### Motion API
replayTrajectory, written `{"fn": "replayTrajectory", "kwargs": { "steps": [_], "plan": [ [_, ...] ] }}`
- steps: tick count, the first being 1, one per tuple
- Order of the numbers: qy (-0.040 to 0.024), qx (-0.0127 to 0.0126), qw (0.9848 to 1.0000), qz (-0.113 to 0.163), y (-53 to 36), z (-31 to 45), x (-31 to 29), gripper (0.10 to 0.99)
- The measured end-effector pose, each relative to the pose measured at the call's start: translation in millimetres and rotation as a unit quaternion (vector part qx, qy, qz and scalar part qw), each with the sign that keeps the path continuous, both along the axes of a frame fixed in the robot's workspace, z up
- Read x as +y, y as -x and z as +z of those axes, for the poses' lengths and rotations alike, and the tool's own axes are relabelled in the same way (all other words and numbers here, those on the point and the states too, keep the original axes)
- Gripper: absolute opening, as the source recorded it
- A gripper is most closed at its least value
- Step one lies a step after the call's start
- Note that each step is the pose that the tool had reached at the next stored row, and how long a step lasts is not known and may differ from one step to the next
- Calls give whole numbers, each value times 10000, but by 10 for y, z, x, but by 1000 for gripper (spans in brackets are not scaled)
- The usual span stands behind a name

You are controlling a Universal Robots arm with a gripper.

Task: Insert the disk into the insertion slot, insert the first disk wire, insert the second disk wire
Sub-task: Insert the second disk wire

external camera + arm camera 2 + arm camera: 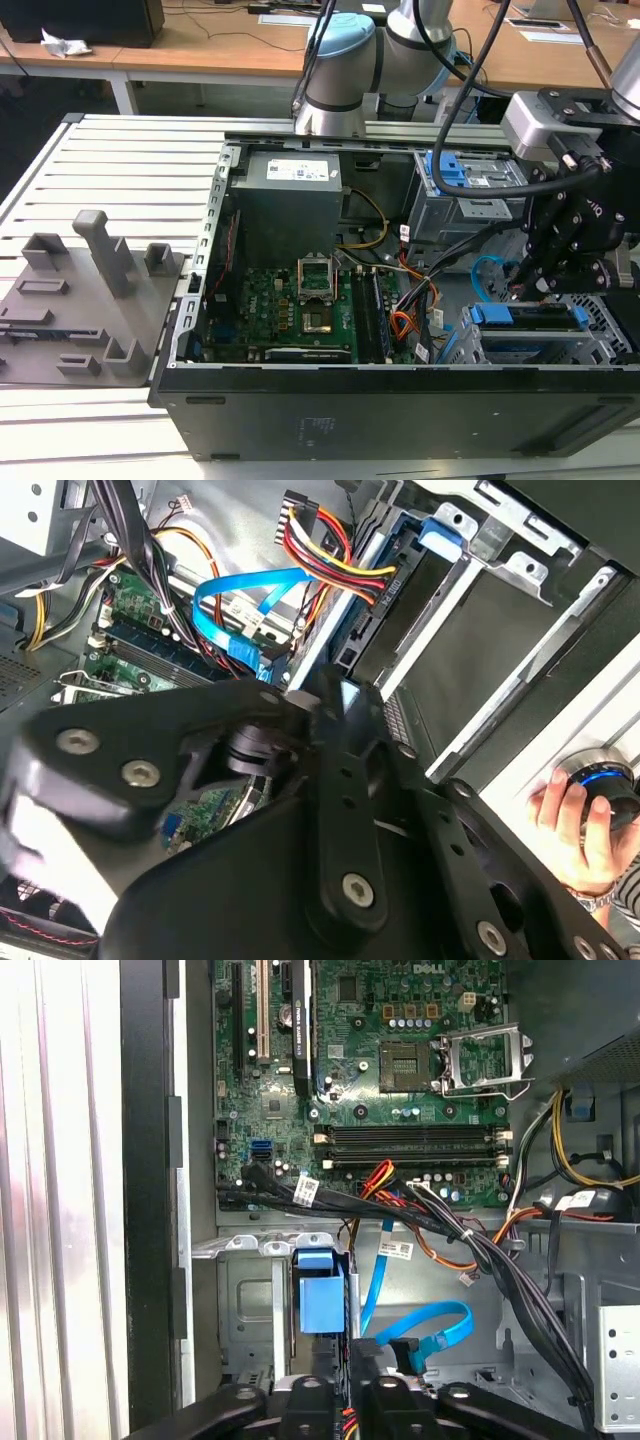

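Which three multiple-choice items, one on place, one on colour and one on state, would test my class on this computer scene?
1. The hand is above: A the grey fixture; B the insertion slot; C the power supply.
2. The flat looped cable is: A blue; B green; C white.
3. The computer case is: A shut; B open; C wrapped.
Answers: B, it hangs there, at the exterior view's right; A, blue in both wrist views; B, the motherboard lies exposed.
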State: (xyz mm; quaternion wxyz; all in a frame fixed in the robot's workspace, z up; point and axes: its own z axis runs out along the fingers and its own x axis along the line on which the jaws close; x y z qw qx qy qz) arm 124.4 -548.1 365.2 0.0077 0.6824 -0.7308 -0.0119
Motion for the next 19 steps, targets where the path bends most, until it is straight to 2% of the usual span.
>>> {"fn": "replayTrajectory", "kwargs": {
  "steps": [1, 2, 3, 6, 11, 13, 14, 16, 19],
  "plan": [
    [0, 0, 10000, 0, 0, 0, 0, 294],
    [0, 0, 10000, 0, 1, 0, 0, 294],
    [0, 0, 10000, 0, 1, 0, 0, 361],
    [0, 0, 10000, 0, -7, 0, 1, 361],
    [0, 1, 10000, 0, -143, 0, 8, 361],
    [0, 0, 10000, 0, -185, 0, 34, 361],
    [0, 0, 10000, 0, -193, 0, 70, 361],
    [0, 0, 10000, 0, -198, 0, 221, 361],
    [0, 0, 10000, 0, -198, 0, 288, 361]
  ]
}}
